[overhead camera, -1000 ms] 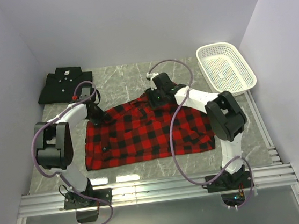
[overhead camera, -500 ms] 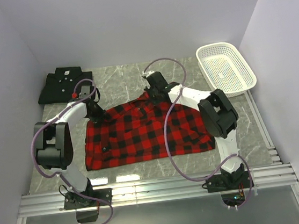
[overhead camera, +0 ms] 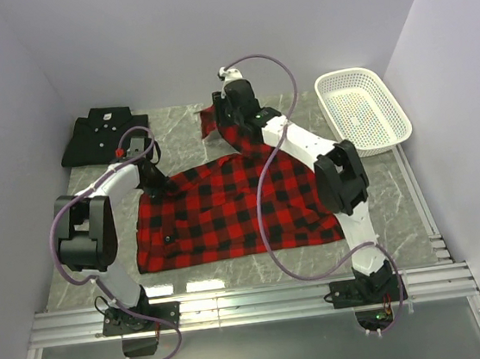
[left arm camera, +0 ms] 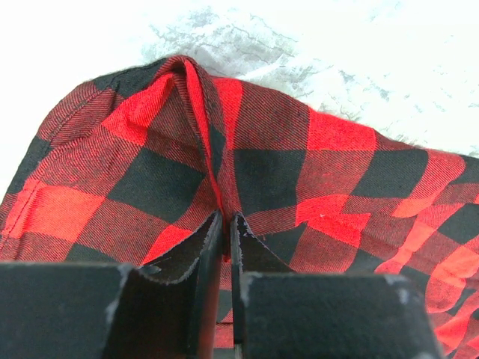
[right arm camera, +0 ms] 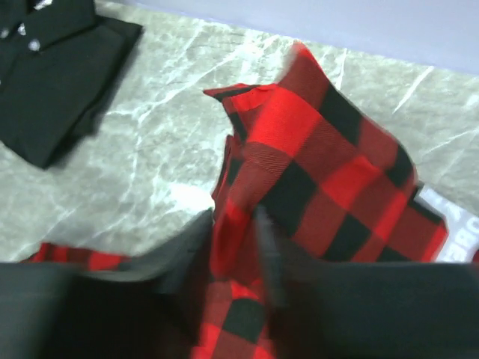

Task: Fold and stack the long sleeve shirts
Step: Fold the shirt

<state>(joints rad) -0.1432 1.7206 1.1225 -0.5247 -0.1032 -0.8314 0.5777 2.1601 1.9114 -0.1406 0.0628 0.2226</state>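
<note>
At upper centre, right pincer grasps the plaid shirt raised; left pincer clamps its edge. Next, likely fold it inward.

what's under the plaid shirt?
Only the marble table, showing around the plaid shirt at its edges. The right gripper holds one far part lifted off it. Anything beneath the flat body is covered.

Soft woven twill plaid shirt, matt black cloth shirt, glossy marbled table, white plastic mesh basket
</note>
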